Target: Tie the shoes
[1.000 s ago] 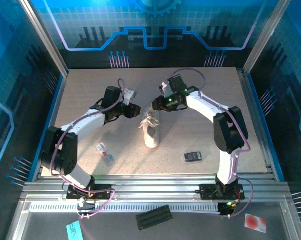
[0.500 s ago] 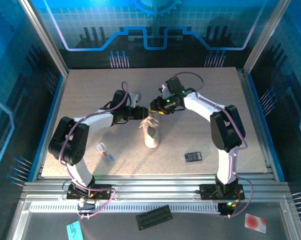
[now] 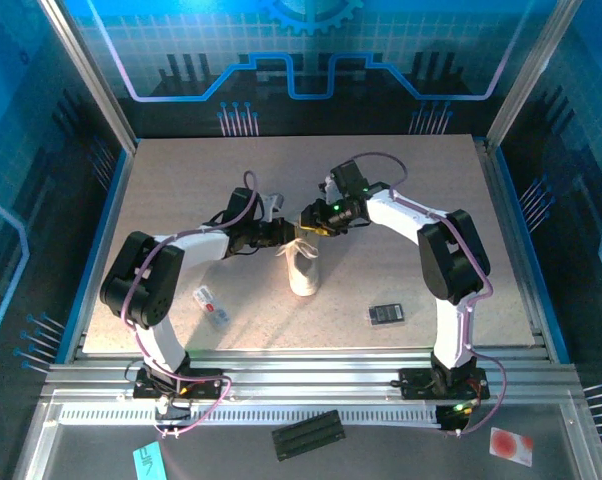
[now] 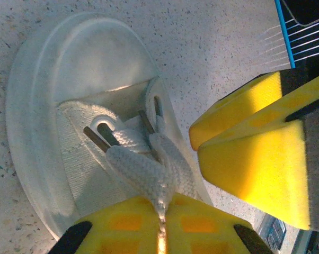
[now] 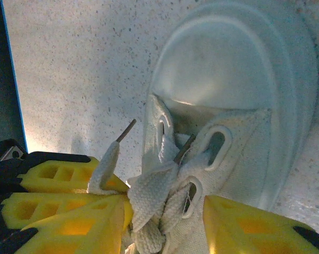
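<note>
The shoe (image 3: 303, 266), a small white sneaker, lies mid-table with its toe toward the back. Its toe cap (image 4: 80, 63) and its laced front (image 5: 223, 137) fill both wrist views. My left gripper (image 3: 284, 233) is at the shoe's lace end from the left; its yellow jaws (image 4: 162, 233) are shut on a white lace loop (image 4: 143, 169). My right gripper (image 3: 311, 222) comes in from the right. Its jaws (image 5: 162, 227) stand apart, astride the bunched laces (image 5: 154, 201). A loose lace end (image 5: 107, 159) drapes over the yellow fingers at the left. Both grippers nearly touch.
A small black device (image 3: 386, 314) lies right of the shoe, toward the front. A white-and-red packet (image 3: 210, 303) lies front left. The enclosure's blue walls ring the table (image 3: 431, 180). A black strip (image 3: 308, 434) rests on the rail in front.
My left arm has swung right to the shoe and its jaws have closed on the lace loop. The right gripper has shifted slightly left and down toward the laces.
</note>
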